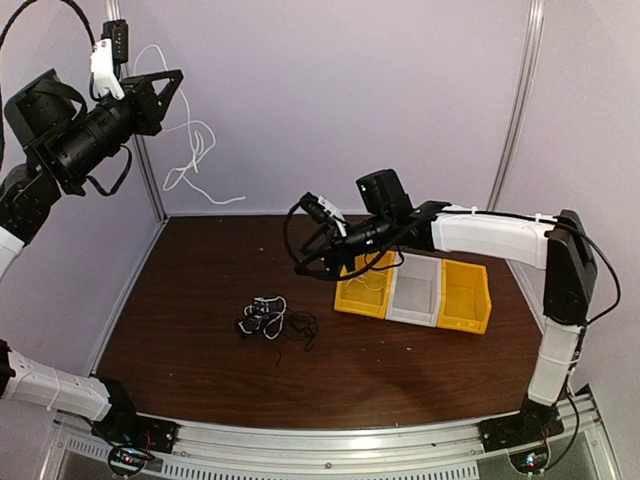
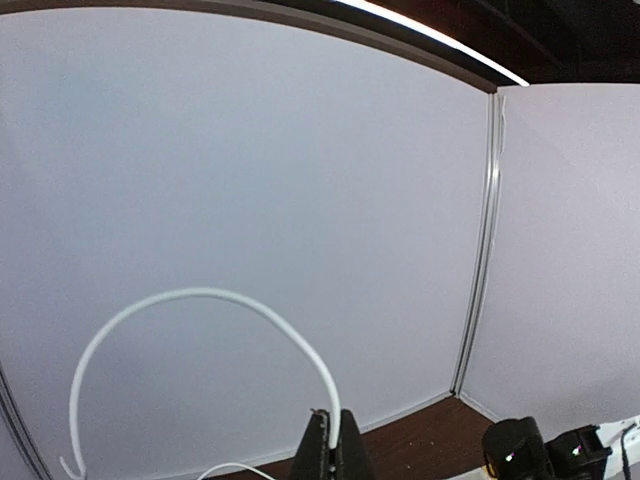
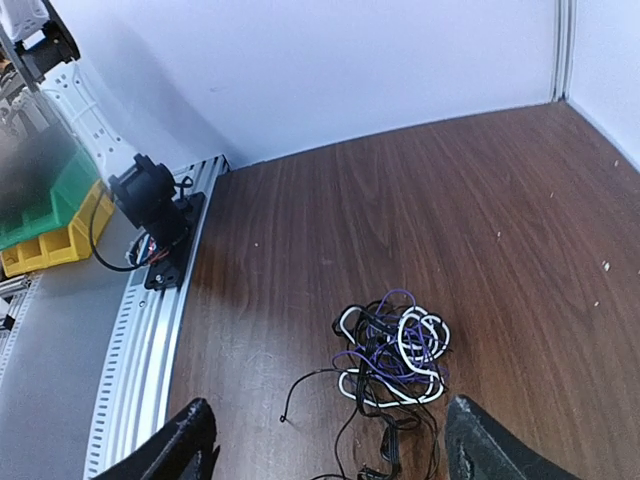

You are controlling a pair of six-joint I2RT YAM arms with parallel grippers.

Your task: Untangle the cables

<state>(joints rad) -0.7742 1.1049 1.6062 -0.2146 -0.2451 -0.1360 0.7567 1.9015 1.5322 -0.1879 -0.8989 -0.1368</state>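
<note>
Two arms are in view. The left gripper is raised high toward the rear-left corner of the enclosure; its jaws are pressed together on one white cable. In the left wrist view that cable rises from between the fingertips, arcs over to the left and drops out of frame at the lower left. In the top view its free length hangs in loose loops below and to the right of the jaws, against the back wall, with the tail end near the rear edge of the table. Whether the tail touches the tabletop cannot be determined.

The right gripper hangs above the table with its jaws spread wide and holding nothing. Only the two fingertips show at the bottom edge of the right wrist view; the rest of each finger is cut off.

One cable clump lies on the table, ahead of and between the spread right jaws, not touching them. White, purple and black strands can be distinguished; the number of separate cords cannot be counted, because they overlap. Thin black ends trail from the clump toward the jaws and run out of frame.

Three bins sit side by side on the table under the right arm: a yellow bin, a white bin and a second yellow bin. The arm hides part of the first; a thin strand seems to lie inside it.
</note>
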